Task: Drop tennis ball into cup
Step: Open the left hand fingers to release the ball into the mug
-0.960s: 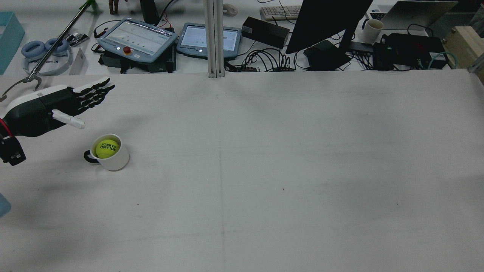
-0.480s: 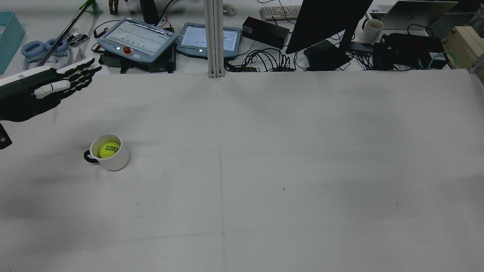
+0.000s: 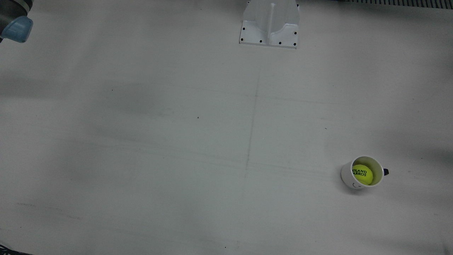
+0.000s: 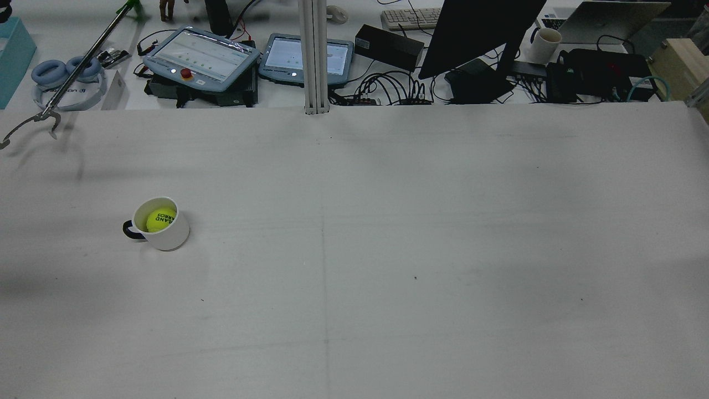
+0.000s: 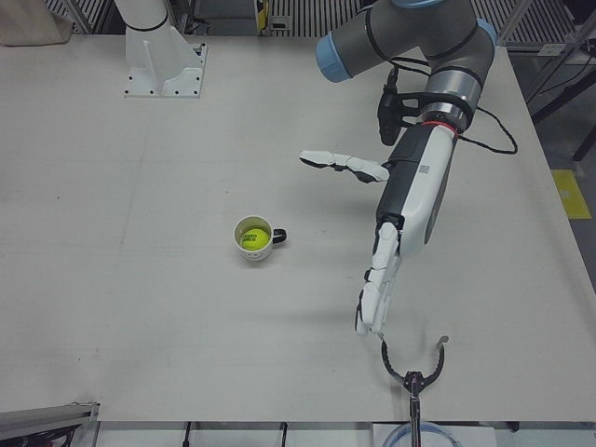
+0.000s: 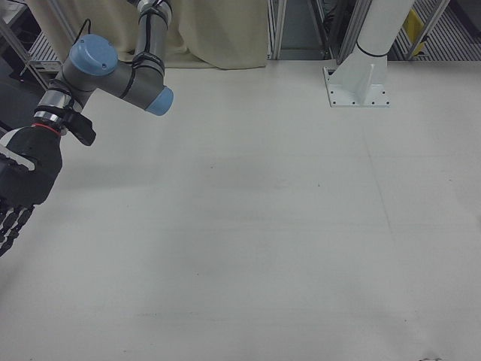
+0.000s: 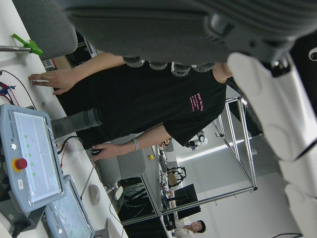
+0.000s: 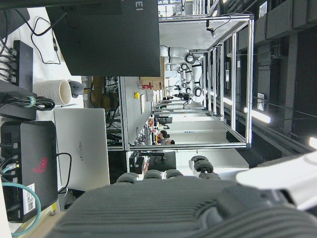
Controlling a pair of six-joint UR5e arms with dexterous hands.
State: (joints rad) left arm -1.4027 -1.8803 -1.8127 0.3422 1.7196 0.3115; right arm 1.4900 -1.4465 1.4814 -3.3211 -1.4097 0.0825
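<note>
The yellow-green tennis ball point(image 3: 362, 174) point(image 4: 161, 219) point(image 5: 256, 240) lies inside the white cup point(image 3: 345, 174) point(image 4: 170, 238) point(image 5: 244, 252), which stands upright with its dark handle point(image 4: 128, 231) toward the table's left edge. My left hand point(image 5: 410, 196) hangs raised well off to the side of the cup, open, fingers point(image 5: 373, 291) stretched out nearly level, holding nothing. It is outside the rear view. My right hand point(image 6: 22, 180) hovers open at the far side of the table, nothing in it.
A reach-grabber tool's claw point(image 4: 33, 119) point(image 5: 413, 372) lies at the table edge below the left hand. Two teach pendants point(image 4: 202, 58), a monitor point(image 4: 476, 33) and cables line the far bench. A pedestal point(image 3: 269, 23) stands at centre. A person point(image 7: 148, 99) is beyond the table.
The open left hand has drawn back from above the cup, up and to the left, out of the rear view. The ball stays in the cup, shifted slightly.
</note>
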